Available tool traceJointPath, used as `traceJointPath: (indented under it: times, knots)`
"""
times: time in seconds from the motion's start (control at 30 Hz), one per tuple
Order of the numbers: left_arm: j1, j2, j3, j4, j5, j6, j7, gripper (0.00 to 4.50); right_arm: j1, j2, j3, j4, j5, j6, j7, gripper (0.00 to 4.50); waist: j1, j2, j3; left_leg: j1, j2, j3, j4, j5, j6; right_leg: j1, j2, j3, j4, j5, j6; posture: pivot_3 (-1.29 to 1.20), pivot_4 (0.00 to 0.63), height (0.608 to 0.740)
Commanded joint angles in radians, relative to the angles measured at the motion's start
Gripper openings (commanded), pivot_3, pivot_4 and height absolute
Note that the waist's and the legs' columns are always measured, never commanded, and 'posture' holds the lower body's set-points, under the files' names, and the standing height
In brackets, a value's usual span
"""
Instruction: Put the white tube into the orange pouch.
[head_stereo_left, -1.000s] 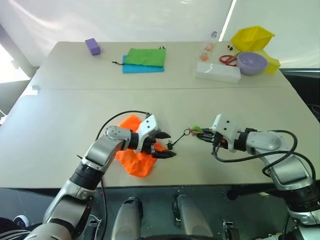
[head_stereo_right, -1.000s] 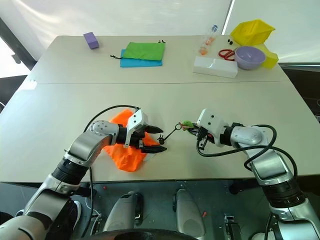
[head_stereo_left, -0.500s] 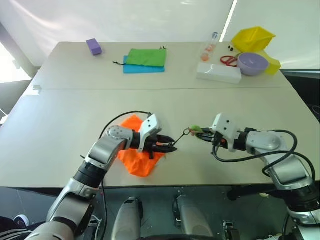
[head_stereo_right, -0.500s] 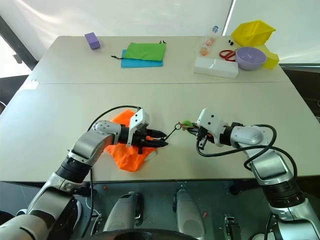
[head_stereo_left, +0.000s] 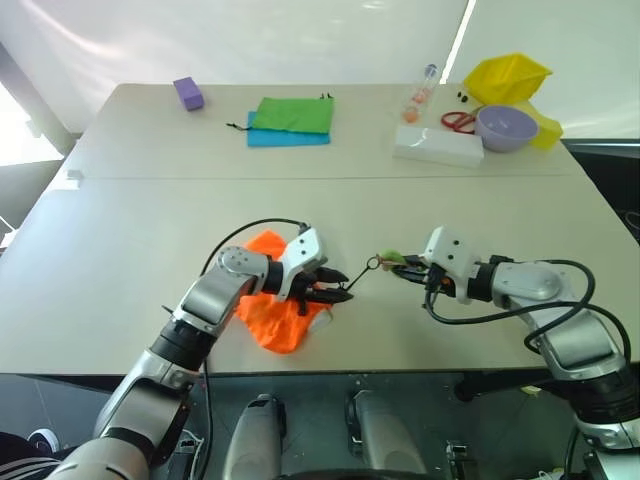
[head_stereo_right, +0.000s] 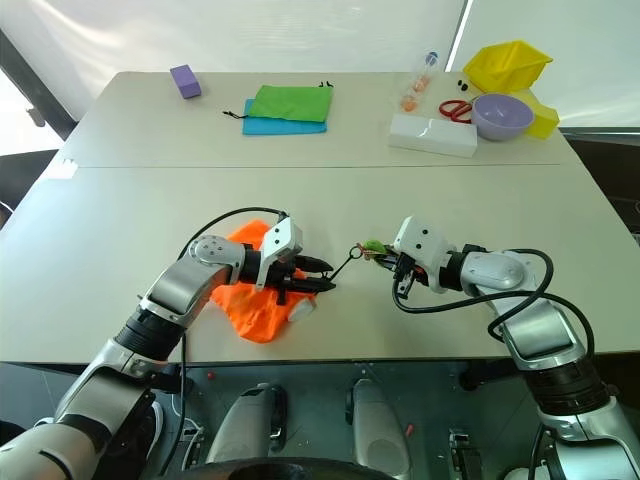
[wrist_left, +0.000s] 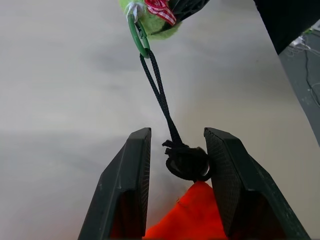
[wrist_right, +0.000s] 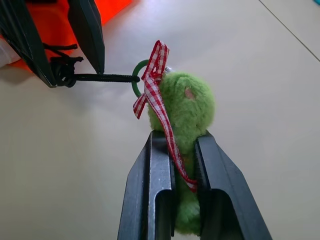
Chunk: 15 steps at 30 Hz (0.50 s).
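The orange pouch (head_stereo_left: 275, 312) lies crumpled near the front edge of the desk (head_stereo_left: 120, 230), partly under the left arm. At its right lower edge a small white end pokes out (head_stereo_left: 318, 320), seemingly the white tube, touching the fabric; it sits just below the left fingers and is not between them. The left gripper (wrist_left: 172, 165) points toward the right arm, its fingers (wrist_left: 131, 170) narrowed around the pouch's mouth: the black cord knot (wrist_left: 184, 159) sits between them with a corner of orange cloth just behind it. Whether the pads actually press on the knot cannot be told.

From the knot the black cord (wrist_left: 157, 90) runs taut to a green ring (wrist_right: 136, 79), which hangs on a green plush charm (wrist_right: 186, 112) with a red-and-white checked ribbon (wrist_right: 156, 80). The right gripper (wrist_right: 174, 150) has its fingers clamped on that charm, holding it just above the desk.

Far back lie a purple block (head_stereo_left: 186, 93), a green pouch (head_stereo_left: 292, 113) on top of a blue pouch (head_stereo_left: 270, 137), a white box (head_stereo_left: 437, 146), a clear slim bottle (head_stereo_left: 419, 92), red scissors (head_stereo_left: 457, 121), a lilac bowl (head_stereo_left: 505, 126) and a yellow bin (head_stereo_left: 510, 75).
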Motion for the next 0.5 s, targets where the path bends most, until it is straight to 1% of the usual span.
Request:
traceJointPath:
  times: [0.03, 0.2, 0.37, 0.5]
  knots:
    - [0.004, 0.014, -0.035, 0.015, 0.026, 0.021, -0.007, 1.79, -0.023, 0.004, -0.026, -0.019, 0.006, -0.013, -0.002, 0.00, 0.000, 0.000, 0.000, 0.000, 0.000, 0.000, 0.000, 0.000, 0.000, 0.000, 0.000, 0.000, 0.000, 0.000, 0.000, 0.00, 0.150, 0.740]
    - [-0.056, 0.025, -0.047, 0.041, 0.052, 0.012, -0.012, 1.79, -0.022, 0.004, -0.025, -0.023, 0.007, -0.010, -0.002, 0.00, -0.001, 0.000, 0.000, 0.000, 0.000, 0.000, 0.000, 0.000, 0.000, 0.000, 0.000, 0.000, 0.000, 0.000, 0.000, 0.00, 0.150, 0.740]
    - [-0.134, 0.036, -0.048, 0.082, 0.042, 0.063, -0.074, 1.79, -0.029, 0.006, -0.019, -0.022, 0.005, -0.009, -0.002, 0.00, -0.002, 0.000, 0.000, 0.000, 0.000, 0.000, 0.000, 0.000, 0.000, 0.000, 0.000, 0.000, 0.000, 0.000, 0.000, 0.00, 0.150, 0.740]
    - [-0.149, 0.062, -0.071, 0.092, 0.038, 0.088, -0.140, 1.79, -0.030, 0.005, -0.018, -0.024, 0.004, -0.008, -0.001, 0.00, -0.003, 0.000, 0.000, 0.000, 0.000, 0.000, -0.003, 0.000, 0.000, -0.001, 0.000, 0.000, -0.001, 0.000, 0.000, 0.00, 0.150, 0.740]
